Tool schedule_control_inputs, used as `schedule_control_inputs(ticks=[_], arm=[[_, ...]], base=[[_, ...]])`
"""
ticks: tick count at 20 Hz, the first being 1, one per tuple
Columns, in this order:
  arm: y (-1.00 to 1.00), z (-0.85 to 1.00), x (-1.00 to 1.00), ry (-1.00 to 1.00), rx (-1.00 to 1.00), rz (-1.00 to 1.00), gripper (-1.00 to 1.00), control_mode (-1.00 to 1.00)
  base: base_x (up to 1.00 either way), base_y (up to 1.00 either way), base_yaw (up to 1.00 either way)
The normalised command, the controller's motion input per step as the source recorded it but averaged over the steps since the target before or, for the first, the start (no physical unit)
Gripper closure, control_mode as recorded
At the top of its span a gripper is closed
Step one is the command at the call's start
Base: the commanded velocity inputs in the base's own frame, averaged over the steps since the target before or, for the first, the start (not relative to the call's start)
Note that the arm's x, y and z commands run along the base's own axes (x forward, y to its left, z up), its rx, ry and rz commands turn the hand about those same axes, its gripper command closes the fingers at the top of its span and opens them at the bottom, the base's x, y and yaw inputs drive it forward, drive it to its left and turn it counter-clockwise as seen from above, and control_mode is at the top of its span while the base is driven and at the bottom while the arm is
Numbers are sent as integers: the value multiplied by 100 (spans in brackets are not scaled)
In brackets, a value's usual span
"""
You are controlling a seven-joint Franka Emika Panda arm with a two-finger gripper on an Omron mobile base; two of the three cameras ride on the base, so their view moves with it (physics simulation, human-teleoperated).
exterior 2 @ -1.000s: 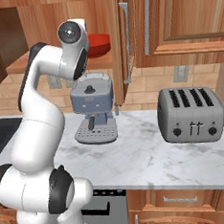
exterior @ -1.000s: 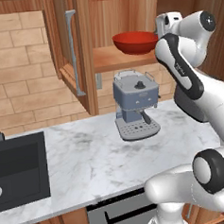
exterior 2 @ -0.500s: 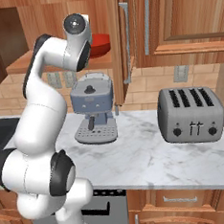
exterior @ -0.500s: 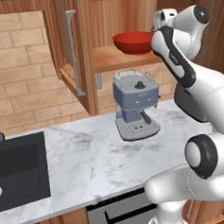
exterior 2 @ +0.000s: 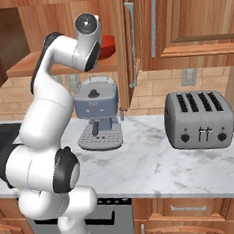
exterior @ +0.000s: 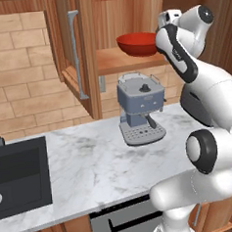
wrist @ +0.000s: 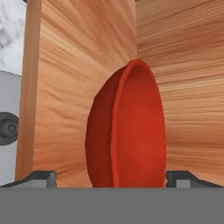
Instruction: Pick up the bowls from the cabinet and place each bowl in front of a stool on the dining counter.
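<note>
Resting on the cabinet shelf (exterior: pixel 129 62), the red bowl (exterior: pixel 136 43) sits at 12 o'clock above the coffee machine (exterior: pixel 141 108). The gripper (wrist: pixel 111 177) faces it with jaws released wide, finger tips (wrist: pixel 41 176) on both sides of the bowl.

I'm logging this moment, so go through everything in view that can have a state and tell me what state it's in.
Glossy red bowl: upright on the wooden cabinet shelf, not gripped.
Reddish-brown cabinet door: swung open.
Gripper: open, fingers either side of the bowl.
Grey espresso machine: upright on the marble worktop.
Silver four-slot toaster: upright, slots empty.
</note>
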Motion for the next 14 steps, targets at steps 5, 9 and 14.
schedule_control_inputs(ticks=[5, 9, 14], arm=[[0, -13, 9, 2, 0, 1, -100, -100], [0, -7, 8, 3, 0, 3, -100, -100], [0, 0, 15, 0, 0, 3, -100, -100]], base=[[0, 0, 0], [0, 0, 0], [0, 0, 0]])
